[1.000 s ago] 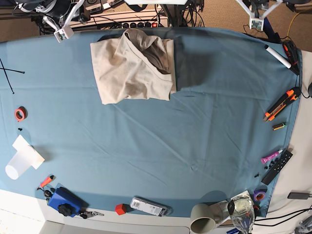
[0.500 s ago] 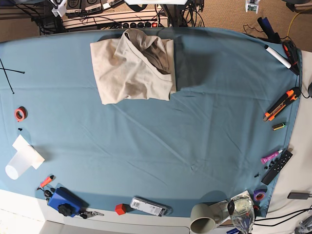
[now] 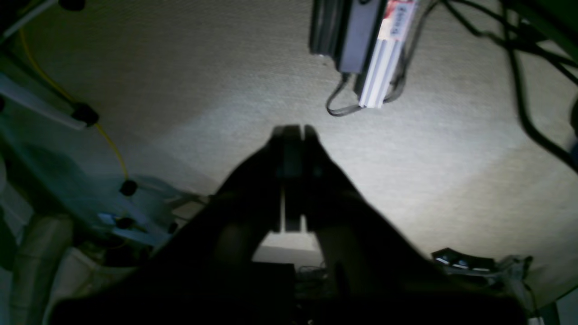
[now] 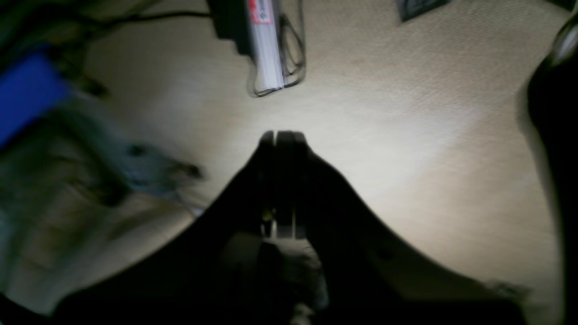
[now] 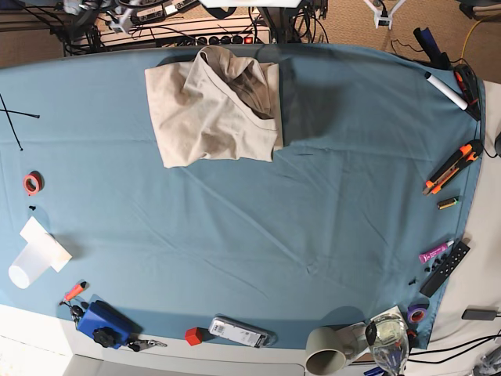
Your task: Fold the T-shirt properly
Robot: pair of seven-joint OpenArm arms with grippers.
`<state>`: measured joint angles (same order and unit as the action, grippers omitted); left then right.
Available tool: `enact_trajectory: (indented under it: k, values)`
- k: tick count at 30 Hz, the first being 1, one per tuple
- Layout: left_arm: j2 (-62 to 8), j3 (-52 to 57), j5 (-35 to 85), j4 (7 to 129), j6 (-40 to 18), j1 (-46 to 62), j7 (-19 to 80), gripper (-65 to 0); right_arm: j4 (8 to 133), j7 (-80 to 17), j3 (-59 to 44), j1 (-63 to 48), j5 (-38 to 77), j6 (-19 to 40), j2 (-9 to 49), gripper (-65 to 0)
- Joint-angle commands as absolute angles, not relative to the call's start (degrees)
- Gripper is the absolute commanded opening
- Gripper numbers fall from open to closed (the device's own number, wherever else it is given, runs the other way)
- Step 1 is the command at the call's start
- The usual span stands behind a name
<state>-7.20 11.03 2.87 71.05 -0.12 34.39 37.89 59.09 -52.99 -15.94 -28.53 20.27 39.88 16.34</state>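
The beige T-shirt (image 5: 213,108) lies folded into a rough rectangle at the far middle-left of the blue-teal table cloth (image 5: 258,227), with the collar part lying on top. Both arms are drawn back past the far table edge. Only a white bit of the left gripper (image 5: 383,11) and of the right gripper (image 5: 120,19) shows in the base view. In the left wrist view the left gripper (image 3: 292,133) is shut and empty over beige carpet. In the right wrist view the right gripper (image 4: 282,135) is also shut and empty over carpet. The T-shirt is in neither wrist view.
Small items line the table edges: an orange knife (image 5: 452,166), a marker (image 5: 445,90), a remote (image 5: 445,268), red tape (image 5: 32,183), a white cup (image 5: 35,258), a blue device (image 5: 103,323) and a grey cup (image 5: 326,350). Cables and a power strip (image 5: 223,37) lie behind the far edge.
Both grippers have drawn further back past the far table edge and almost out of the base view. The T-shirt has not moved.
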Motion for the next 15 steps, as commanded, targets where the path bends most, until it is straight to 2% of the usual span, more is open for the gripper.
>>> enact_trajectory:
  k: [1,5,11,15]
  values:
    - [-7.51,11.11,2.33,68.97,-0.1,33.98,36.91,-65.0,57.8,-50.76,-14.31,-28.18,17.87,40.0,16.99,-65.0]
    - [-7.46,11.11,2.15,57.69,-0.56,29.32,28.4,-65.0,50.41,-40.05,-6.59,-23.62,8.75,40.0,16.99,-65.0]
    - [-7.25,11.14,2.11,44.21,-6.37,23.97,13.04,-65.0,41.41,-27.64,2.83,-17.21,1.39,39.46,16.99,-65.0]
    - [-5.85,11.14,-0.23,38.52,-6.5,20.58,6.04,-65.0,37.58,-17.54,8.19,-14.74,-1.04,30.57,16.99,-65.0]
